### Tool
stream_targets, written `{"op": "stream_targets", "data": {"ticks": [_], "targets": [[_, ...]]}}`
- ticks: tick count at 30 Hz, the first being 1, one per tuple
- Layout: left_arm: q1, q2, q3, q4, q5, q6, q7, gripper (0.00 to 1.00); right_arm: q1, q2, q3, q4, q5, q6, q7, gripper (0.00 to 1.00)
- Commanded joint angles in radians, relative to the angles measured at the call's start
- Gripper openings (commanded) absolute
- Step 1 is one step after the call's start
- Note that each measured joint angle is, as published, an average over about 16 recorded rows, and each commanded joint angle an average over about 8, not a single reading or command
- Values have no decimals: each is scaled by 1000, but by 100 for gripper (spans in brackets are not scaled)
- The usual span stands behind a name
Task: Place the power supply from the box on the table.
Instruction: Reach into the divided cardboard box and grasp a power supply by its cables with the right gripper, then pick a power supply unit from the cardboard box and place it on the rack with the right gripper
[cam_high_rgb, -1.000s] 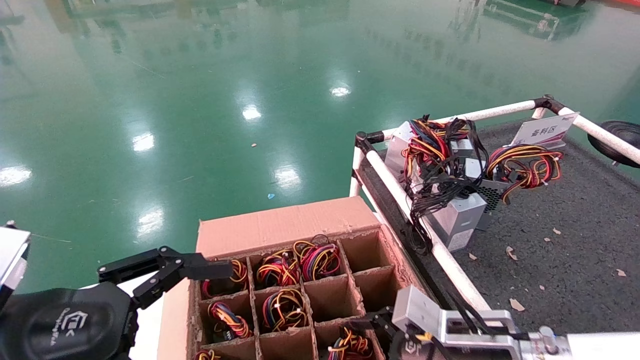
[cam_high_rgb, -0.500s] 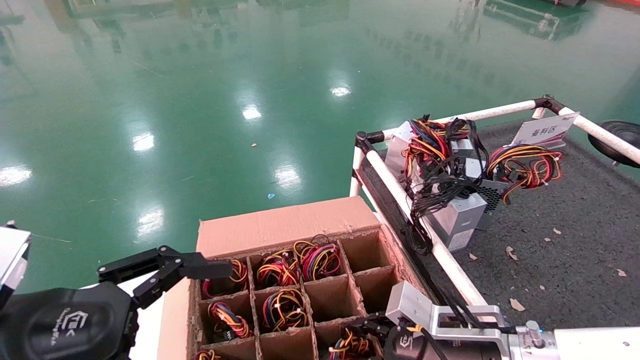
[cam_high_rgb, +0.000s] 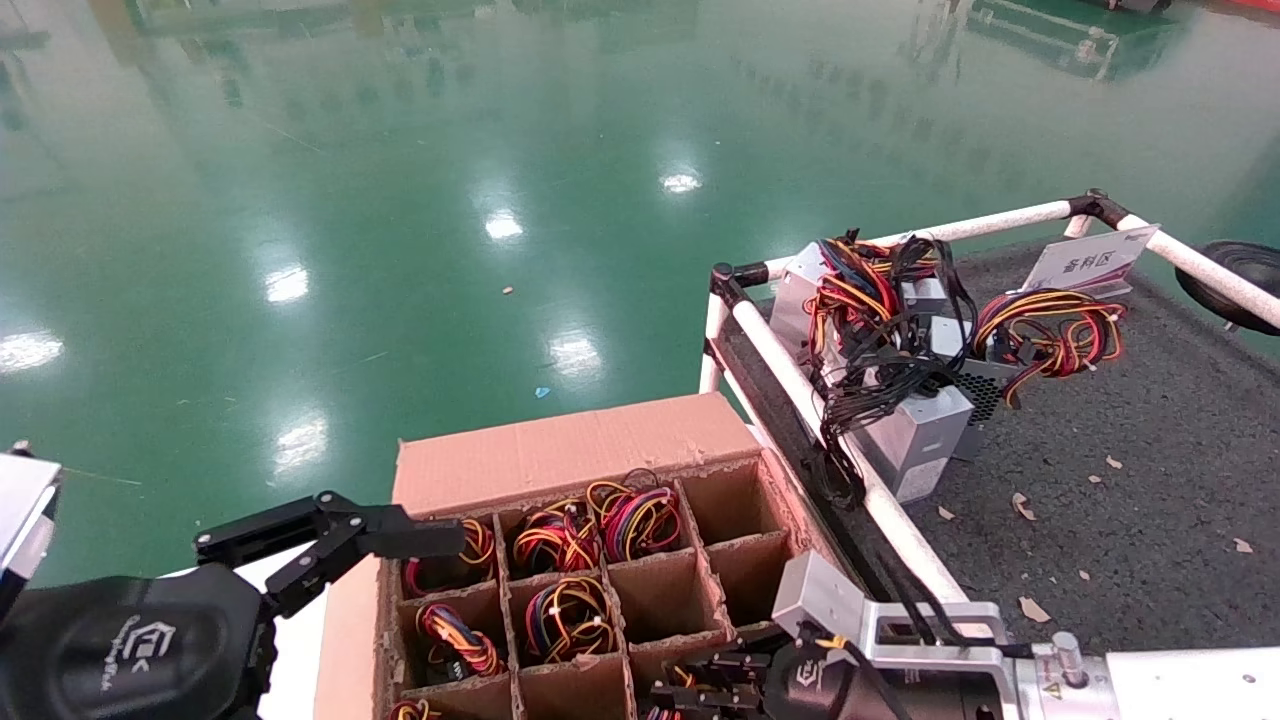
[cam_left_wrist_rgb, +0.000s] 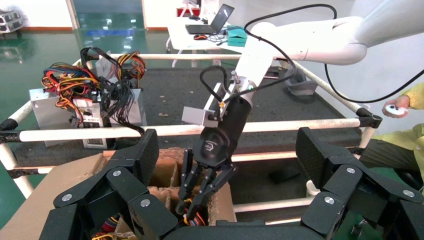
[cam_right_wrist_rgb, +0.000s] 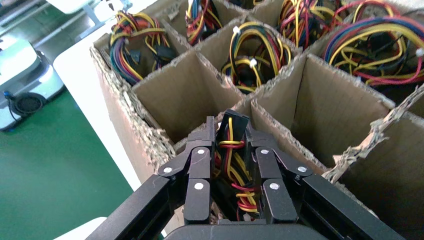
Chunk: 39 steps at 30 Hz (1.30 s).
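Two grippers, right gripper (cam_right_wrist_rgb: 229, 165) clenched on power supply (cam_right_wrist_rgb: 231, 172) wires inside box (cam_high_rgb: 570, 455) cell, left gripper (cam_high_rgb: 340, 545) spread wide beside box.

Head view: high, angled down past both grippers. Right wrist view: close, straight down between right gripper (cam_right_wrist_rgb: 232, 165) fingers into box (cam_right_wrist_rgb: 320, 105) cells. Left wrist view: across box toward table (cam_left_wrist_rgb: 175, 90). Shared: box.

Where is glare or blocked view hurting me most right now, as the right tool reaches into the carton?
Head view: ceiling lights glare off the green floor, not off the box; the right tool sits cut off at the frame edge. Right wrist view: evenly lit, right tool framing the wires. Left wrist view: left tool fills the foreground.
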Motion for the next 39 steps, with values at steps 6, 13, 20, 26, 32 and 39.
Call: {"op": "stream_targets", "data": {"ticks": [6,13,20,26,32,39], "targets": [[0,0,0,0,0,0,0,100,8,26,34,15,62,-20,12,0],[0,0,0,0,0,0,0,100,41,98,113,67,196,-50,90,0],[0,0,0,0,0,0,0,100,110,195,202,88,336,-87,186,0],[0,0,0,0,0,0,0,100,187,262,268,34,422,-112,235,0],[0,0,0,0,0,0,0,100,276,318,314,-77,463,-156,234,0],[0,0,0,0,0,0,0,100,371,369,336,-254,448,-219,166,0]]}}
